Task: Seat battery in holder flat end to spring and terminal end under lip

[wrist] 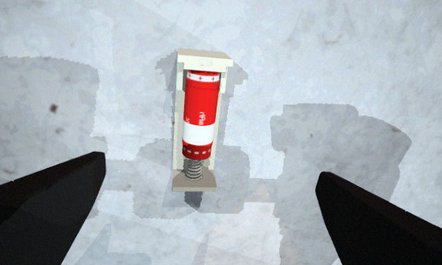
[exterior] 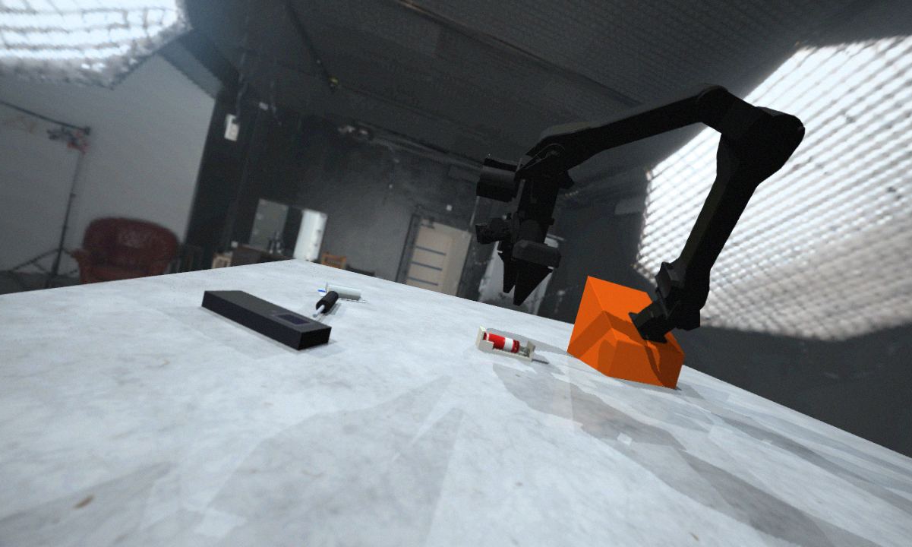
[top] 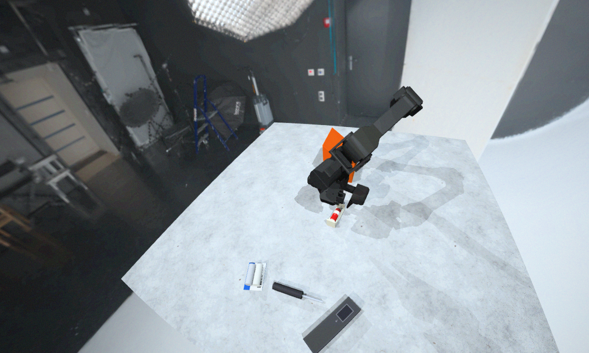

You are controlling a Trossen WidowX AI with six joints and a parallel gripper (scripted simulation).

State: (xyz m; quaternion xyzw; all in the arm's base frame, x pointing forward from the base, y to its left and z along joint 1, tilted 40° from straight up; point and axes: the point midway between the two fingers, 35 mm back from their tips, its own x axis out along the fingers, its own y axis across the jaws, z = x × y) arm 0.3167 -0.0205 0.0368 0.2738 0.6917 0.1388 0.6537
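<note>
The red and white battery [top: 335, 214] [exterior: 501, 342] [wrist: 200, 110] lay in the cream holder [top: 331, 222] [exterior: 481, 339] [wrist: 205, 62], by its spring [wrist: 194, 170]. It looked hard, smooth and a bit heavy, best pinched round its middle. The claw [top: 344, 203] [exterior: 517, 298] [wrist: 214, 172] was wide apart above, with nothing in it.

a dim photo studio; softbox [top: 232, 105], blue stepladder [top: 195, 113], large gridded lights [top: 248, 17] [exterior: 812, 190]

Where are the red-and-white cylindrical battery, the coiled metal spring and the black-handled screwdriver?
Red-and-white cylindrical battery [top: 335, 214] [exterior: 501, 342] [wrist: 200, 110]: top, exterior, wrist; its body.
Coiled metal spring [wrist: 194, 171]: wrist; its coils.
Black-handled screwdriver [top: 288, 289] [exterior: 326, 301]: top, exterior; its handle.
</note>
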